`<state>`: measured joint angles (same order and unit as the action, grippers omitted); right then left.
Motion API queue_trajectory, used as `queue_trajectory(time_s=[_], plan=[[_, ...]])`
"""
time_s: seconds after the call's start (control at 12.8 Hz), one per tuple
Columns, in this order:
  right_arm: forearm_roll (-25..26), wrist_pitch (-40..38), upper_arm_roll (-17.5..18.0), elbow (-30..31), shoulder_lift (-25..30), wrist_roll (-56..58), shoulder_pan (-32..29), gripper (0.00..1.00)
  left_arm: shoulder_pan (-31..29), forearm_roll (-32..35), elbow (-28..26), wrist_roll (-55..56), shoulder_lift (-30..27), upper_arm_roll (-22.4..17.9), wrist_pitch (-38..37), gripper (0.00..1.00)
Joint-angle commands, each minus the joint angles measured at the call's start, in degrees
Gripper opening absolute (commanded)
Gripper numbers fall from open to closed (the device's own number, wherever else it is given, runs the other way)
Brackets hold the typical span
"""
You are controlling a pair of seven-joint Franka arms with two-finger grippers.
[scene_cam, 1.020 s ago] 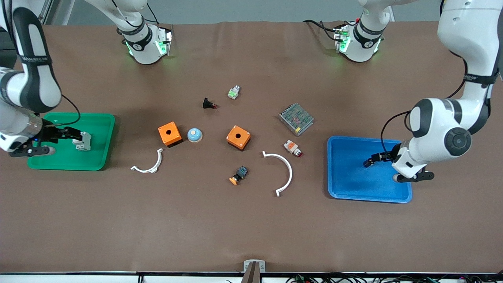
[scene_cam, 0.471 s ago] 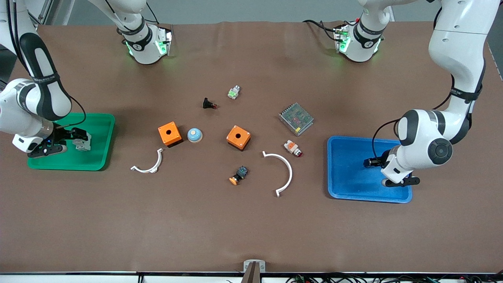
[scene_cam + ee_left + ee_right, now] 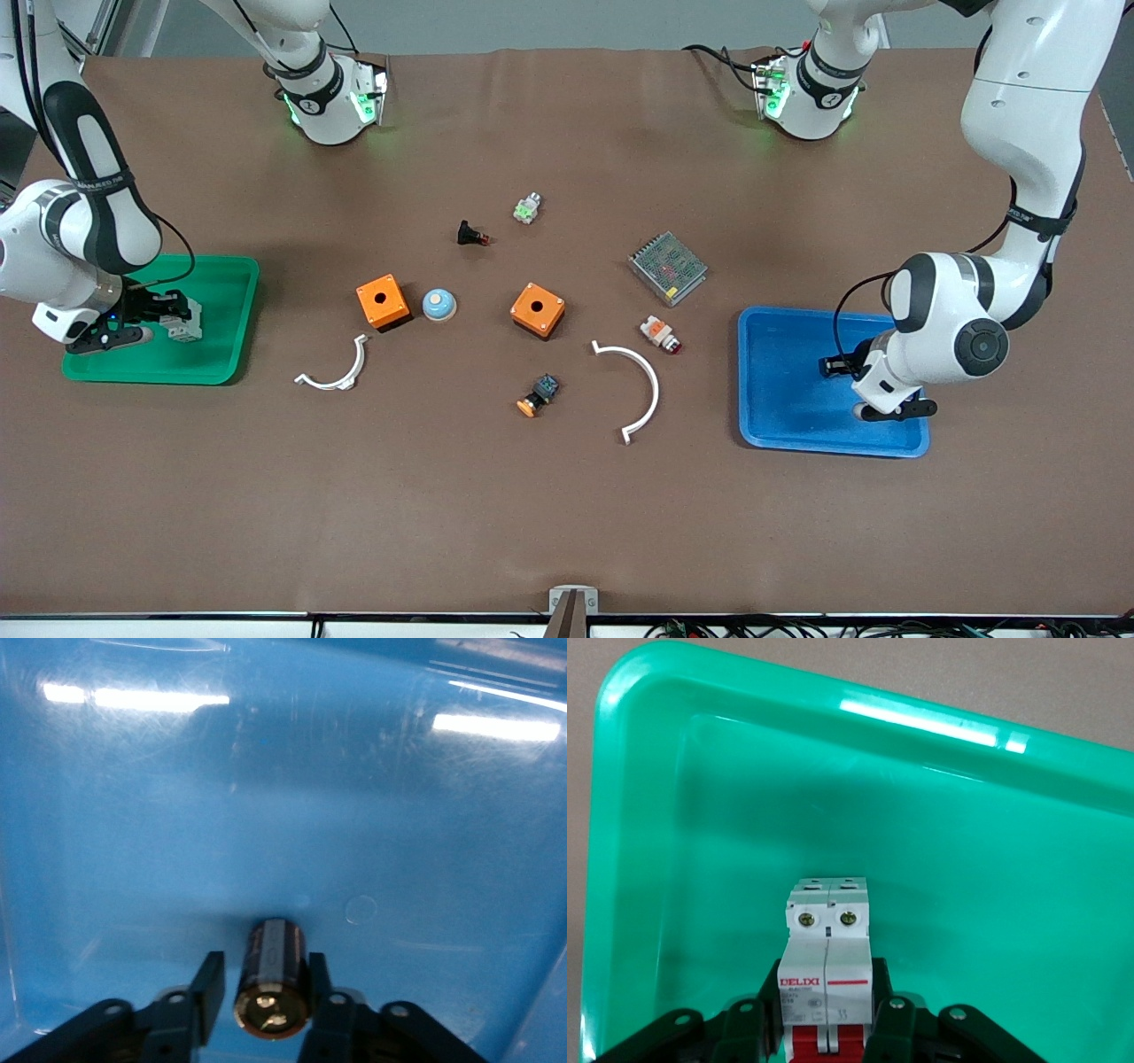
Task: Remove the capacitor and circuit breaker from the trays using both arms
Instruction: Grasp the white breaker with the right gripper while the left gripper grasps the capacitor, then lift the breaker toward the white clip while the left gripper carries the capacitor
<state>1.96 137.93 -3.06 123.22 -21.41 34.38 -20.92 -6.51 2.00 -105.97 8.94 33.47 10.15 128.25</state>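
The capacitor (image 3: 273, 979), a small black cylinder with a silvery end, lies low in the blue tray (image 3: 266, 815) between the fingers of my left gripper (image 3: 264, 967). One finger touches it and the other stands a little off, so the gripper is slightly open. In the front view the left gripper (image 3: 831, 365) is in the blue tray (image 3: 788, 416), and the capacitor is hidden there. My right gripper (image 3: 824, 979) is shut on the light-grey breaker (image 3: 827, 966) with red switches, held low in the green tray (image 3: 966, 859). The front view also shows the right gripper (image 3: 173, 315), the breaker (image 3: 183, 321) and the green tray (image 3: 221, 354).
Between the trays lie two orange boxes (image 3: 383, 302) (image 3: 538, 310), a blue dome (image 3: 438, 304), two white arcs (image 3: 337, 377) (image 3: 633, 390), a metal mesh box (image 3: 668, 267), a white-orange button (image 3: 661, 333), a black-blue part with an orange cap (image 3: 538, 395) and a black red-tipped part (image 3: 471, 235).
Both arms have come down lower into their trays. The right gripper, now on the breaker, shifted slightly toward the tray's inner end. The left gripper stays over the same part of the blue tray.
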Motion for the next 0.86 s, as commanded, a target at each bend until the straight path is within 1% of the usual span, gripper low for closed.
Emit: queue_trajectory(time_s=[0.0,0.08,0.16,0.24,0.31,0.47,0.63,0.71,0.78], plan=[[-1.2,-8.1,1.1,-2.8,4.2,-1.5,2.5,0.04,0.1,0.1,0.7,0.7,0.8,0.2,0.2,0.25],[-3.6,-11.6,1.1,-4.5,5.1,-4.0,4.0,0.04,0.0,0.1,0.8,0.7,0.1,0.4,-0.3,0.13],[-5.2,-12.8,1.1,-5.8,5.5,-6.2,5.9,0.04,-0.1,0.1,0.8,0.6,-1.0,0.6,-1.2,0.06],[-5.6,-13.6,1.2,-7.0,5.5,-10.6,8.0,0.04,-0.1,0.0,0.9,0.6,-2.7,0.7,-3.5,0.05],[-5.6,-15.7,1.2,-8.8,5.3,-16.8,11.0,0.04,-0.2,-0.2,1.1,0.9,-4.7,1.7,-6.1,0.05],[-5.6,-17.2,1.3,-10.7,5.0,-30.1,17.5,0.04,-0.2,-0.3,0.9,5.4,-8.4,5.2,-9.4,0.05],[-5.7,-16.5,1.4,-11.7,4.8,-42.8,25.0,0.04,-0.2,-0.3,0.8,12.8,-10.0,10.7,-11.4,0.04],[-5.7,-16.2,1.4,-12.9,3.8,-48.6,27.8,0.04,-0.2,-0.3,0.8,17.2,-9.9,13.8,-11.4,0.02],[-5.7,-16.0,1.5,-14.8,1.5,-54.2,30.4,0.04,0.1,-0.3,0.9,21.9,-9.6,16.6,-11.1,0.01]])
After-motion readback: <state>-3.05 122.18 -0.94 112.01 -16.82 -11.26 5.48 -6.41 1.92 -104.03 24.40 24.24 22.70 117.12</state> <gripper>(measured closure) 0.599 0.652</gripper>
